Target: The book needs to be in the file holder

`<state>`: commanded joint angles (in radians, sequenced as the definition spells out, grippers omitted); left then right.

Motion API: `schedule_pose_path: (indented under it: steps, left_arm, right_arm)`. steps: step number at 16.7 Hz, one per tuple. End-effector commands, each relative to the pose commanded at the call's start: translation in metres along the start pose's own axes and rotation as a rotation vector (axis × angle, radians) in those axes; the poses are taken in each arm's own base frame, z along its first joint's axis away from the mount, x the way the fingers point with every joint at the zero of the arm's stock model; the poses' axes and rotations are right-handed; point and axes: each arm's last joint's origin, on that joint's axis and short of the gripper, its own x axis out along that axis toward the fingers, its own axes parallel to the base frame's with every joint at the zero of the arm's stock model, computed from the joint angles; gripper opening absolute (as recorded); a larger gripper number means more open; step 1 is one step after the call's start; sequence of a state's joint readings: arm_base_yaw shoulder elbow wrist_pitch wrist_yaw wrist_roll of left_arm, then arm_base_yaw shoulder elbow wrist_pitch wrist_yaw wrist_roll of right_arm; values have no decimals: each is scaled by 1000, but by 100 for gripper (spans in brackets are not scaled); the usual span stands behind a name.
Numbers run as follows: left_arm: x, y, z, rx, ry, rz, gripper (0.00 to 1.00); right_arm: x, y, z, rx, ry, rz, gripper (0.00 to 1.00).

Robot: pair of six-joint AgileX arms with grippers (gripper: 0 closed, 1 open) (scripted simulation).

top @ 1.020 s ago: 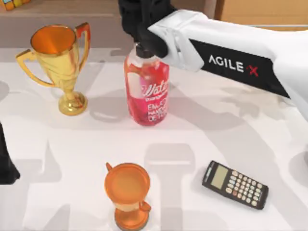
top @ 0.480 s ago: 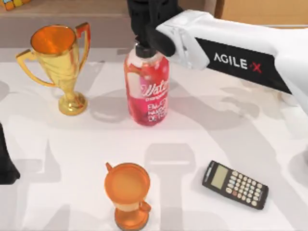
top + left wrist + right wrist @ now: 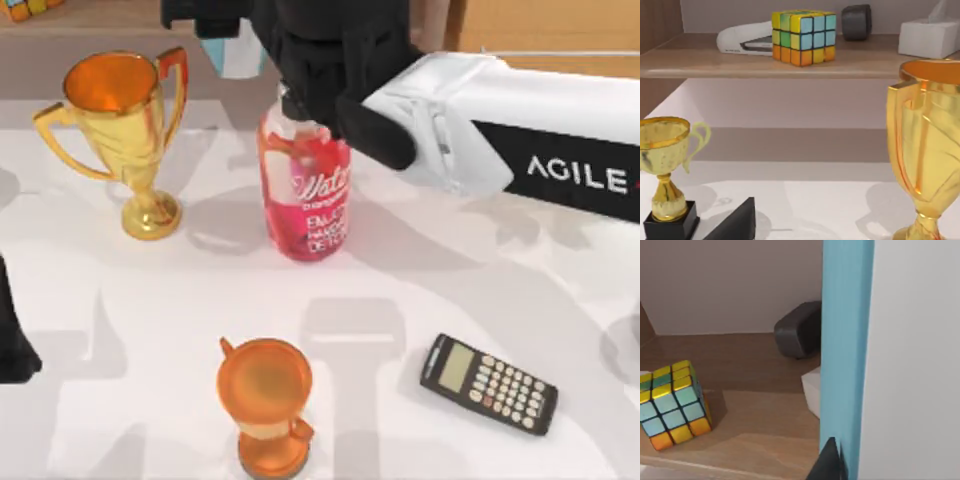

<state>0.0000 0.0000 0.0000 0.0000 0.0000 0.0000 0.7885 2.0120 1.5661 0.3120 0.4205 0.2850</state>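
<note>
The right arm reaches across the top view from the right side, and its black gripper (image 3: 300, 40) is at the far edge of the white tabletop (image 3: 450, 290), just above the cap of the red transparent bottle with white lettering (image 3: 305, 190). The jaws are closed on the slim white book with a pale blue-teal side (image 3: 240, 50), which is lifted off the tabletop and shows just left of the gripper. In the right wrist view this book (image 3: 900, 355) is close to the camera and upright, its blue-teal side facing the wooden shelf (image 3: 750, 420). On that shelf lie a multicoloured puzzle cube (image 3: 672, 402), a dark grey rounded object (image 3: 797, 330) and a white box, partly hidden behind the book.

The left gripper (image 3: 15, 340) is parked at the left edge of the top view; whether its jaws are open or closed I cannot tell.

On the tabletop stand a gold trophy cup with two handles (image 3: 120, 130) left of the bottle, an orange cup-shaped trophy (image 3: 265, 400) at the near side, and a black calculator with pale keys (image 3: 488, 383) to its right. The left wrist view also shows a small gold trophy on a black base (image 3: 667, 175).
</note>
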Motion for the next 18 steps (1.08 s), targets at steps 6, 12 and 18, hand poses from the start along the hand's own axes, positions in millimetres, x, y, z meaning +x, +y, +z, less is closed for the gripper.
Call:
schedule_pose_path:
  steps: [6, 12, 18]
  left_arm:
    - [0, 0, 0, 0, 0, 0, 100]
    - [0, 0, 0, 0, 0, 0, 100]
    - [0, 0, 0, 0, 0, 0, 100]
  right_arm:
    - [-78, -53, 28, 232, 57, 215, 0]
    - [-135, -170, 35, 501, 31, 156, 0]
    - [-183, -303, 17, 815, -86, -151, 0]
